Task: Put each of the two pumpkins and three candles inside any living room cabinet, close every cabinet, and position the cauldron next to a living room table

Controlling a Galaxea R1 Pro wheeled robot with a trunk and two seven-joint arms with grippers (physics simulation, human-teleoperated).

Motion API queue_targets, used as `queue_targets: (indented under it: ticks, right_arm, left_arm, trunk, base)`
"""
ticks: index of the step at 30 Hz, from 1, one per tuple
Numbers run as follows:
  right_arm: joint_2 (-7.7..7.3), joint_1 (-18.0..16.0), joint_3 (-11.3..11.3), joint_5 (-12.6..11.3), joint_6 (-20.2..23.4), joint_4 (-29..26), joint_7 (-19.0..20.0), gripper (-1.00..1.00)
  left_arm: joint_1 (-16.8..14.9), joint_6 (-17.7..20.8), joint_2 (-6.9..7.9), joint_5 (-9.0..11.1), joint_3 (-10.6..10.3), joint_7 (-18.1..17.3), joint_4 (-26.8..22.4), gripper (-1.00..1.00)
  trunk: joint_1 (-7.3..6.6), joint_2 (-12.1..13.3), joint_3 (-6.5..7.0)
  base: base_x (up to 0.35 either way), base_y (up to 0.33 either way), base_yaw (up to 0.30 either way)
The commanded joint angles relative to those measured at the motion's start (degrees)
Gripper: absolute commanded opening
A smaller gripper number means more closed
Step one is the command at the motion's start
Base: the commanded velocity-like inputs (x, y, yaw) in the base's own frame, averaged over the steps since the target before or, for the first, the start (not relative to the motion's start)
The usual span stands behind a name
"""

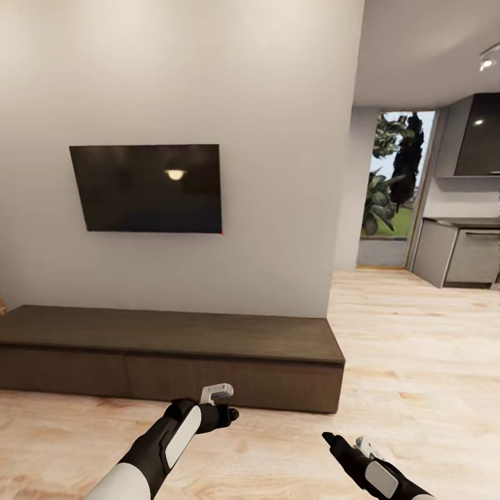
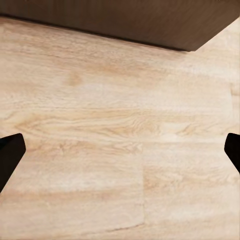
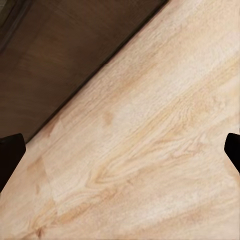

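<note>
The cabinet (image 1: 167, 337) is a long low dark brown unit against the white wall, and its flat drawer fronts sit flush and shut. My left gripper (image 1: 228, 414) hovers over the floor just in front of the cabinet's right half. In the left wrist view this gripper (image 2: 120, 152) is open, with bare floor between its fingers and the cabinet (image 2: 125, 20) just beyond. My right gripper (image 1: 333, 439) hangs lower right, near the cabinet's right end. It is open (image 3: 120, 150) over floor beside the cabinet (image 3: 60, 55). Pumpkins, candles, cauldron and table are out of view.
A dark TV (image 1: 147, 187) hangs on the wall above the cabinet. Light wood floor (image 1: 417, 347) runs to the right past the wall corner toward a glass door (image 1: 392, 187) and grey kitchen units (image 1: 458, 253).
</note>
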Motion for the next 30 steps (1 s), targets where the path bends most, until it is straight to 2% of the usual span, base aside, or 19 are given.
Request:
queue_targets:
  ticks: [1, 30]
  right_arm:
    - [-0.07, -0.04, 0.46, -0.59, 0.16, -0.01, 0.08, 1.0]
    - [-0.03, -0.04, 0.47, -0.6, 0.17, 0.08, 0.02, 1.0]
  left_arm:
    - [-0.03, 0.17, 0.03, 0.58, -0.22, 0.56, -0.09, 1.0]
    - [-0.03, 0.17, 0.05, 0.53, -0.28, 0.56, -0.1, 1.0]
  trunk:
    - [0.0, -0.03, -0.16]
    - [0.0, -0.03, -2.83]
  base:
    - [0.068, 0.034, -0.073]
    - [0.004, 0.002, -0.083]
